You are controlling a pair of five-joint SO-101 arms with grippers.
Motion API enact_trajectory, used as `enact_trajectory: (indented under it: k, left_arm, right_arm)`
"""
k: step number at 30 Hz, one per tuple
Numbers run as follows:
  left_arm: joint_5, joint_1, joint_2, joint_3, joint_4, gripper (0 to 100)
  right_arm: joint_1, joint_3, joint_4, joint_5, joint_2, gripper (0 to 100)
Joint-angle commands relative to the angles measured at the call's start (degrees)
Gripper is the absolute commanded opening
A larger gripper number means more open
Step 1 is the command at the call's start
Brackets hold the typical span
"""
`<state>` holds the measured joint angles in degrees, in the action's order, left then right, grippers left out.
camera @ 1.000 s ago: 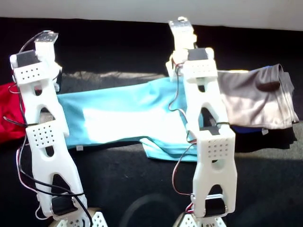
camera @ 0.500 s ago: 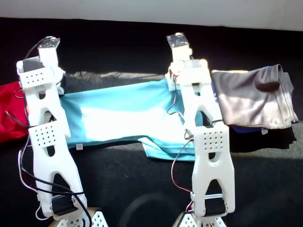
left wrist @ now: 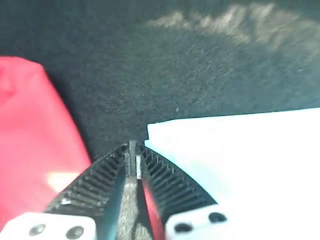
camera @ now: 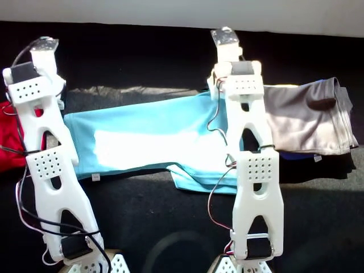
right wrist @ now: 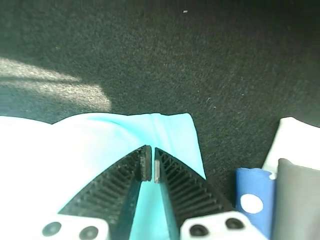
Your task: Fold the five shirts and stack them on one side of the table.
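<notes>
Left arm (camera: 50,165) and right arm (camera: 255,170) reach forward side by side, wrists pitched down; left gripper (left wrist: 132,157) jaws meet at the tips, right gripper (right wrist: 149,165) jaws a sliver apart.

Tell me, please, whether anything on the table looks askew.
Yes: the light blue shirt has a loose fold sticking out past its near edge, breaking its otherwise straight outline.

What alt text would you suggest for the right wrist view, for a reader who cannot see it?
The right gripper is pinched shut on the edge of a light blue shirt lying on a dark table cover. Off to one side sit a blue item and a grey shirt.
</notes>
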<state>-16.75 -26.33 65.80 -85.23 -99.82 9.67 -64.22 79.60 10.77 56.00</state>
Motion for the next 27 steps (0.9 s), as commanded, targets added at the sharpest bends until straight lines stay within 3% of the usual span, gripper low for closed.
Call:
enact_trajectory:
  k: [1,6,9,18,22,27]
  left_arm:
    - [0.5,2.7,-9.5,-0.8,-1.4,1]
    - [0.6,4.1,-17.8,5.3,-1.6,1]
    - [0.6,4.2,-24.6,17.5,-1.6,1]
    - [1.4,4.1,-45.5,54.5,0.5,1]
    - [2.0,4.1,-50.6,71.5,10.5,1]
    - [2.0,3.8,-55.3,90.4,21.2,1]
  right_arm:
    - [-0.7,-8.5,6.2,-0.3,-5.5,2.6]
    - [-1.0,-18.1,16.7,-0.3,-5.5,2.6]
    - [-1.1,-24.0,21.4,-0.3,-5.4,2.6]
    - [-1.1,-28.9,21.7,-0.4,-8.8,2.6]
    - [-0.3,-20.7,21.7,-0.4,-18.6,2.6]
    - [1.6,5.7,21.5,-0.2,-36.4,2.6]
